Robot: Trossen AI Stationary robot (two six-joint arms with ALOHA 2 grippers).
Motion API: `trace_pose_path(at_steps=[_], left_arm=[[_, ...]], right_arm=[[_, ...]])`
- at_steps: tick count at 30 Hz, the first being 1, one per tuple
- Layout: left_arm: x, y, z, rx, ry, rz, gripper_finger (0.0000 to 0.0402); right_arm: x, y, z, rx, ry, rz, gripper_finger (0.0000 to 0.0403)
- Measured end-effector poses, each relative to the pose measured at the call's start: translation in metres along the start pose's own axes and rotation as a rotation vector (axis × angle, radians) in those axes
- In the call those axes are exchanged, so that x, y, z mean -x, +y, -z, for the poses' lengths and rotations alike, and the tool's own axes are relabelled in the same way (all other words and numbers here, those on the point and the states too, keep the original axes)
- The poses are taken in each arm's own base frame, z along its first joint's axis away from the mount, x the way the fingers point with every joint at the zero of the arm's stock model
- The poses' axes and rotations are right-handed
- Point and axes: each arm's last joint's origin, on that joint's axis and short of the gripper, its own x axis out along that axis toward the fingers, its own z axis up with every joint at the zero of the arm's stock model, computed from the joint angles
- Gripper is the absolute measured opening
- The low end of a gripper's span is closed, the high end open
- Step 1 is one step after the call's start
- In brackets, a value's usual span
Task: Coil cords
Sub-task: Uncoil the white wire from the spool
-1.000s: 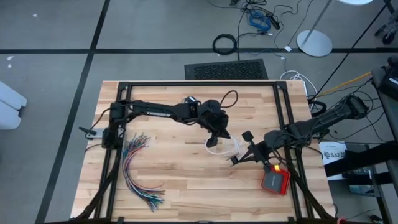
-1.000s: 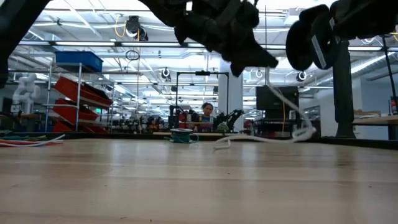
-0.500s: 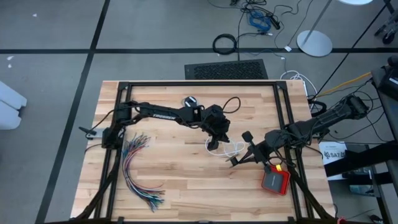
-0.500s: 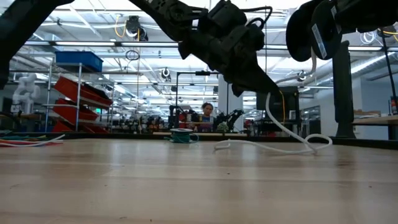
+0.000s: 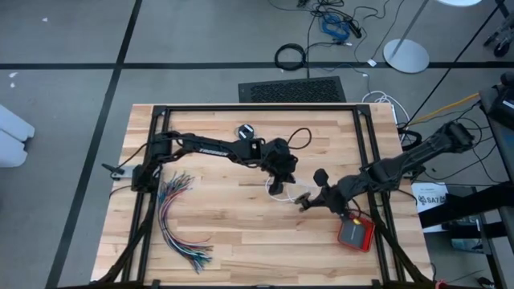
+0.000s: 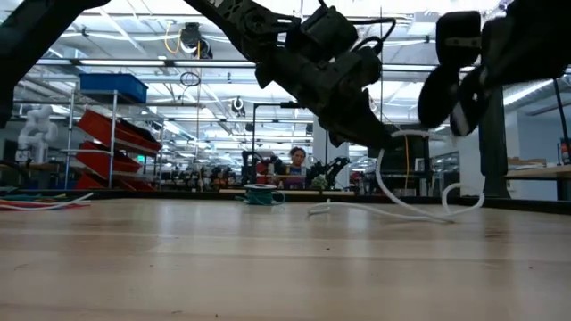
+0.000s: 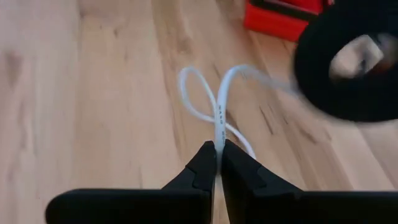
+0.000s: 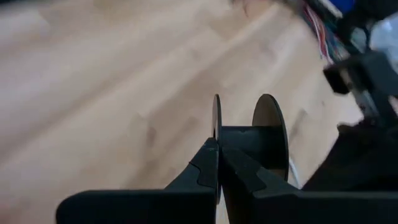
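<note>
- one bundle of many-coloured wires (image 5: 180,217) lies fanned out on the near left part of the wooden table (image 5: 233,249), well apart from both arms.
- one red box (image 5: 356,234) sits at the near right edge of the table; the left wrist view shows it (image 7: 286,17) past the cord.
- the right gripper (image 5: 305,201) is right of the table's middle, its fingers (image 8: 208,165) pressed together on the rim of one black spool (image 8: 258,134), which has two round flanges; in the left wrist view that spool (image 7: 351,65) is a dark blurred disc beside the cord.
- one white cord (image 5: 287,191) lies in loose loops on the table between the two grippers; in the low view it (image 6: 406,207) curves up from the table to the left gripper.
- the left gripper (image 5: 275,185) is at the middle of the table, just left of the right gripper; its fingers (image 7: 202,168) are drawn narrow and pinch the white cord (image 7: 219,118), which crosses itself in one loop just ahead of the tips.
- one small round dark thing (image 5: 246,130) lies near the far edge of the table; what it is cannot be told.
- one teal coil (image 6: 260,194) shows far off in the low view, low on the table's far side.
- one thick black ring of cable (image 5: 291,56) lies on the floor beyond the table.
</note>
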Motion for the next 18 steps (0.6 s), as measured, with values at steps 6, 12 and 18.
trace_pose_path(at_steps=[6, 12, 18], left_arm=[[0.000, 0.001, -0.004, -0.022, -0.042, -0.013, 0.0020], [0.000, 0.001, -0.004, -0.036, -0.034, -0.033, 0.0020], [0.000, 0.002, -0.004, -0.067, -0.030, -0.061, 0.0021]], right_arm=[[-0.015, 0.004, 0.003, 0.124, 0.127, 0.105, 0.0000], [-0.031, 0.010, 0.009, 0.185, 0.254, 0.153, 0.0000], [-0.040, 0.018, 0.010, 0.217, 0.281, 0.137, 0.0000]])
